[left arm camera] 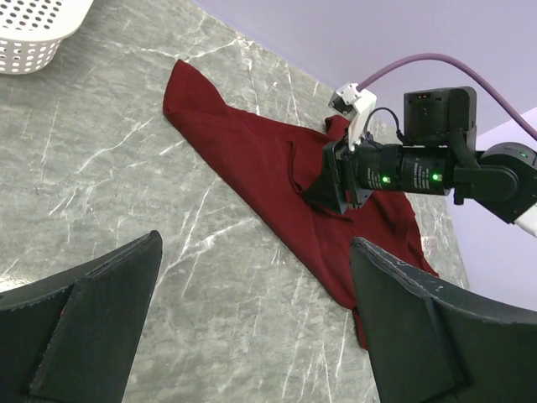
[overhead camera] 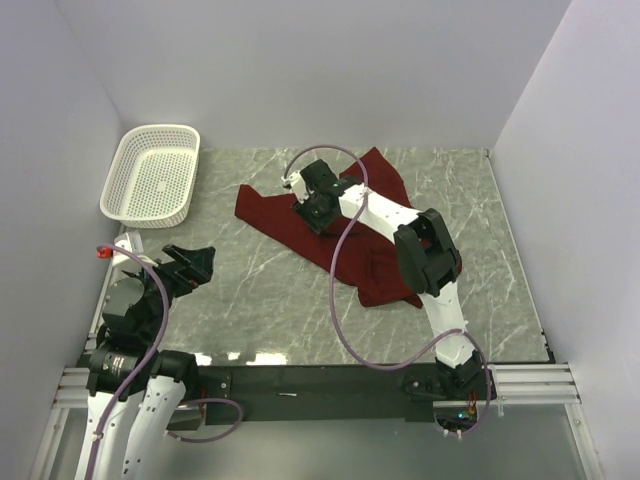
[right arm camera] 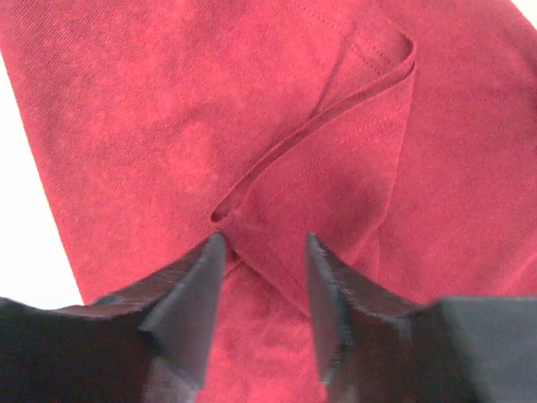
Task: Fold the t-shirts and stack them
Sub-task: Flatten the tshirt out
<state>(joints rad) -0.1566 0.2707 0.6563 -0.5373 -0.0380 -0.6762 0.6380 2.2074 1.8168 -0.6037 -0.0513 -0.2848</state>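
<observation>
One maroon t-shirt (overhead camera: 268,207) lies crumpled on the grey marble table, stretching from centre-left toward the right front. My right gripper (overhead camera: 318,206) is pressed down on the shirt's upper middle. In the right wrist view the t-shirt (right arm camera: 159,109) fills the frame, and the gripper (right arm camera: 264,252) is open, its fingers straddling a raised fold by the collar seam (right arm camera: 336,126). My left gripper (overhead camera: 195,265) hovers wide open over bare table at the left, apart from the cloth. From the left wrist view the t-shirt (left arm camera: 252,159) and the right gripper (left arm camera: 334,186) lie beyond my left gripper (left arm camera: 252,285).
A white mesh basket (overhead camera: 150,175) stands at the back left corner, and its rim also shows as the basket (left arm camera: 33,34) in the left wrist view. White walls close in the table on three sides. The right arm's purple cable (overhead camera: 335,290) loops over the shirt.
</observation>
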